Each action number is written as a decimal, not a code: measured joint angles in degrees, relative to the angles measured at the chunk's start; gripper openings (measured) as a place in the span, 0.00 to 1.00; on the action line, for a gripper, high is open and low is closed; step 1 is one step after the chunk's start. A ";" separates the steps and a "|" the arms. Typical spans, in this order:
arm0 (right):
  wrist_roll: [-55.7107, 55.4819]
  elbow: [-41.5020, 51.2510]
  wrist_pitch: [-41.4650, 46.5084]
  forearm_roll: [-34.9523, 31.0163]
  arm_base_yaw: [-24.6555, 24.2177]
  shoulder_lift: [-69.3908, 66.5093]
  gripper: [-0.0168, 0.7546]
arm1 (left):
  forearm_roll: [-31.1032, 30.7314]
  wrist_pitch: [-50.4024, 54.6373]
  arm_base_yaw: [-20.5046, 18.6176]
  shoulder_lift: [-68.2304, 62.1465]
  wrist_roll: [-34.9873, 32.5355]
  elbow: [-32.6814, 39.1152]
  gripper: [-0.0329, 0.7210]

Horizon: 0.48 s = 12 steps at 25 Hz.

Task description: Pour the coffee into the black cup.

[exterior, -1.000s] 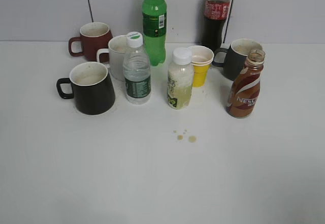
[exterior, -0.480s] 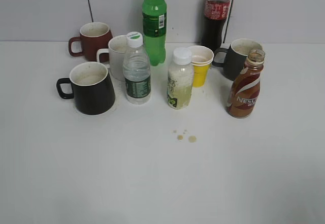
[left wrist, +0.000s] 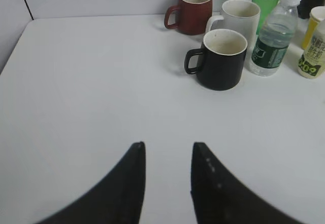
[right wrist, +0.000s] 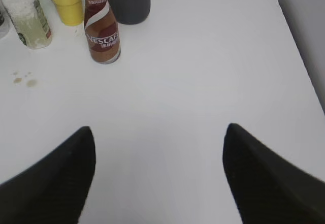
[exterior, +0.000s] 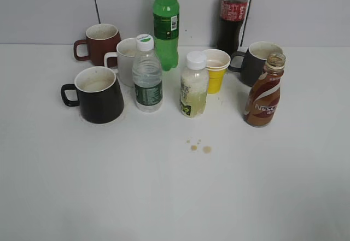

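You have nothing in either hand yet. The right hand [right wrist: 157,173] stands wide open and empty above the bare tabletop [exterior: 164,197], and this suits the job: the coffee [exterior: 264,91] is on your right side, upright, with no cap on its narrow neck, just in front of the dark grey mug [exterior: 257,62]. In the right wrist view the coffee [right wrist: 102,23] is ahead and to the left of the open fingers, so I think this arm is meant to take it.

The left hand [left wrist: 167,155] is only a little open, with a narrow gap between its fingers, and it holds nothing. It faces the black cup [left wrist: 221,59], which stands on the left with its handle turned outward, away from the water bottle [exterior: 147,74] beside it.

The cup and the coffee are well apart, with several bottles between them. So you will probably need to carry the coffee across, and keep it upright because it is open. Some brown drops [exterior: 199,146] already lie on the tabletop.
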State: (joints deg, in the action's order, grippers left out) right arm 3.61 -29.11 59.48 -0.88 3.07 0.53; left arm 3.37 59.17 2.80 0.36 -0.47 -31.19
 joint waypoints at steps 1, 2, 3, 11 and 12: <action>0.00 -0.19 -0.33 0.00 0.00 0.00 0.78 | 0.06 -1.59 0.00 0.05 0.00 -0.51 0.36; 0.00 -0.52 -0.87 0.00 0.00 -0.16 0.78 | 0.12 -4.17 0.05 0.04 0.00 -0.87 0.36; 0.00 -0.97 -2.15 0.00 0.00 -0.85 0.78 | 0.12 -7.25 0.29 0.04 0.00 -1.14 0.36; 0.00 -1.32 -19.56 -0.09 0.06 -13.78 0.78 | -3.37 -33.90 1.78 -6.90 0.00 4.28 0.36; 0.06 -1.03 -23.62 -0.09 0.69 -16.89 0.78 | -3.37 -38.04 1.78 -9.41 0.00 5.88 0.36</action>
State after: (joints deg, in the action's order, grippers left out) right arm 3.68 -30.14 35.86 -0.98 3.76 -16.36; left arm 0.00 21.13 4.58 -9.04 -0.47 -25.31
